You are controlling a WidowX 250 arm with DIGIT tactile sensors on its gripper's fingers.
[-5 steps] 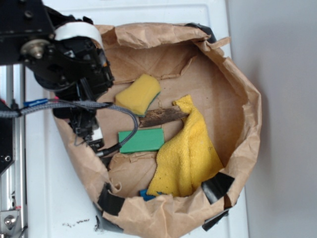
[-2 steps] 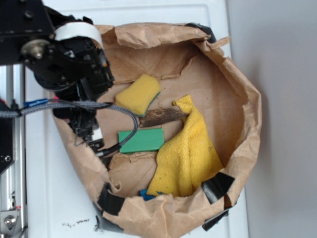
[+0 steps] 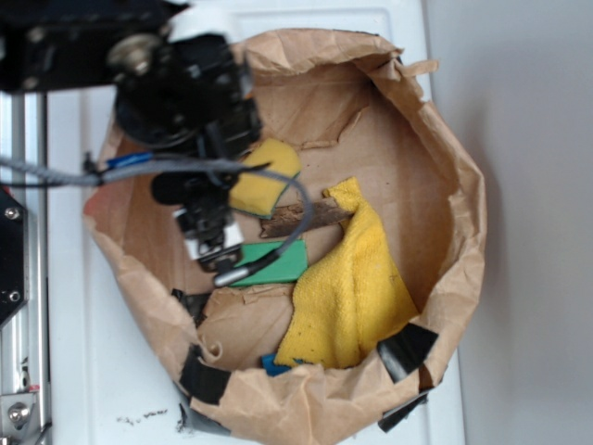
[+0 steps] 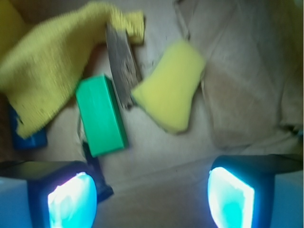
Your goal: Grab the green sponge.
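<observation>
Since the earlier frames the arm [image 3: 176, 93] has swung from the bag's left edge to a position over its interior, and the bag's left wall now bulges outward. Gripper [image 4: 152, 190]: seen from the wrist, its two pads [image 4: 71, 199] stand wide apart with nothing between them, so it is released and empty, hovering above the bag floor. In the exterior view the gripper [image 3: 218, 250] overlaps the left end of the green sponge [image 3: 278, 264]; whether it touches cannot be told.

Landmark: the green sponge, a flat rectangular slab lying on the floor of the brown paper bag [image 3: 445, 167]. In the wrist view the green sponge [image 4: 100, 115] lies ahead of the left pad, apart from it.

Yellow sponge [image 3: 264, 181]: near the green sponge, partly hidden by the arm in the exterior view; in the wrist view the yellow sponge [image 4: 171, 90] sits just beside the slab, separated from it by the brown strip.

Brown strip [image 3: 301, 218]: a thin rough piece between the two sponges; in the wrist view the strip [image 4: 121, 64] runs along the slab's long edge.

Yellow cloth [image 3: 347, 287]: crumpled, just beside the green sponge, on the side away from the gripper, its corner reaching the strip.

Blue object [image 4: 28, 135]: near the green sponge, half covered by the cloth [image 4: 52, 61].
</observation>
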